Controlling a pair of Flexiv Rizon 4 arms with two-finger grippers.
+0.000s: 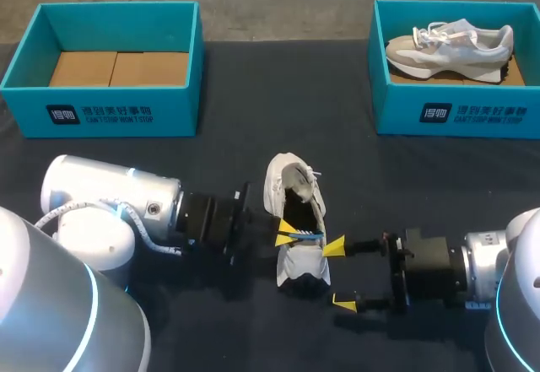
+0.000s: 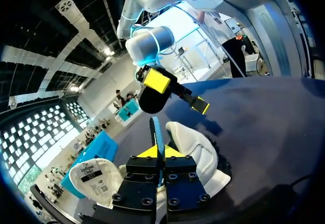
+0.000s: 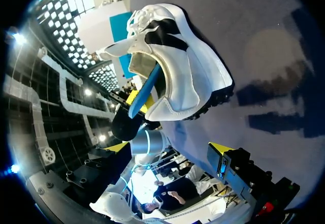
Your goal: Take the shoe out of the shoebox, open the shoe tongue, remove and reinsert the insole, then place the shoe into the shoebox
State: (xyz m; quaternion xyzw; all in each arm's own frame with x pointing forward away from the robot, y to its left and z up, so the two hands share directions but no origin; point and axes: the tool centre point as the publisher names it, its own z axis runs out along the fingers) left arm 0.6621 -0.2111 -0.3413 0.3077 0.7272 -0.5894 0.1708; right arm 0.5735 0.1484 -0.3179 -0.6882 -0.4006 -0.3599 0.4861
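Our left pincer [image 1: 287,235] pinches the thin blue insole [image 1: 308,234] at the opening of the white shoe [image 1: 295,212] lying on the bench [image 1: 253,85], our right pincer [image 1: 339,275] spread just beside that shoe; both look light and floppy, so the insole's heel edge seems the best hold.

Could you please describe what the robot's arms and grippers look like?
Both the left arm and right arm have glossy silver-white rounded housings with thin light-blue rings. A white ribbed cable runs along the left one. The left gripper and right gripper are black, blocky, with yellow wedge-shaped tips.
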